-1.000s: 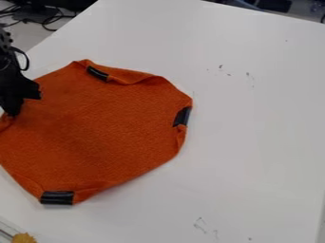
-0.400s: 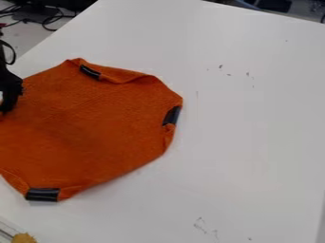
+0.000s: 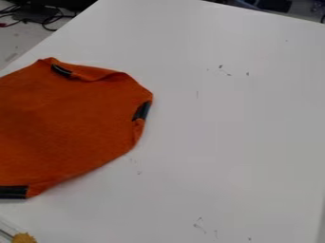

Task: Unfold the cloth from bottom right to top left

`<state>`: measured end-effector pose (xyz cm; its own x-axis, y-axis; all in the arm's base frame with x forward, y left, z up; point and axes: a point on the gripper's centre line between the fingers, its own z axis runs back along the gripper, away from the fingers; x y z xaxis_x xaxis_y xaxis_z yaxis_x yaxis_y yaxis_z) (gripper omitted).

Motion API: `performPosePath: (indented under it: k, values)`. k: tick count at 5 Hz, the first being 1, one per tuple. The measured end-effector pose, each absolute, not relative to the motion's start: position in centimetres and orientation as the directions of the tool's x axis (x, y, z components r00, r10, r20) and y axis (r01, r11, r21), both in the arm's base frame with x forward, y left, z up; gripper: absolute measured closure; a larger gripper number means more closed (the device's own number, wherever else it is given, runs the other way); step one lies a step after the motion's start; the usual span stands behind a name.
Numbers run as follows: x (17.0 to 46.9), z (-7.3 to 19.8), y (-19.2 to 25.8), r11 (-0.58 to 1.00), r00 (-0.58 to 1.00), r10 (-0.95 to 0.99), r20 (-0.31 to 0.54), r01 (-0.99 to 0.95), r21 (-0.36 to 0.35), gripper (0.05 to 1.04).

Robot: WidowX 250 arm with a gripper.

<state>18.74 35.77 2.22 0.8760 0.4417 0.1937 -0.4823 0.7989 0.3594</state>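
Note:
The orange cloth lies flat on the left part of the white table, running off the left edge of the view. Black tape strips mark three of its folded corners: one at the top, one at the right and one at the lower left. The cloth's upper right edge is rolled over slightly between the top and right strips.
White table with small dark marks stretches to the right of the cloth. A yellow-orange object sits at the bottom left corner. Black cables lie beyond the table's edge at the upper left.
The cloth has slid left across the table as one piece. The gripper, earlier at the cloth's left side, has moved left out of the view.

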Motion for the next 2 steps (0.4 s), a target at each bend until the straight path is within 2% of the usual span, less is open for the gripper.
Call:
performPosePath:
  k: [2]
  values:
    - [18.47,2.99,37.82,0.805,0.88,0.417,0.229,-0.474,0.355,0.082]
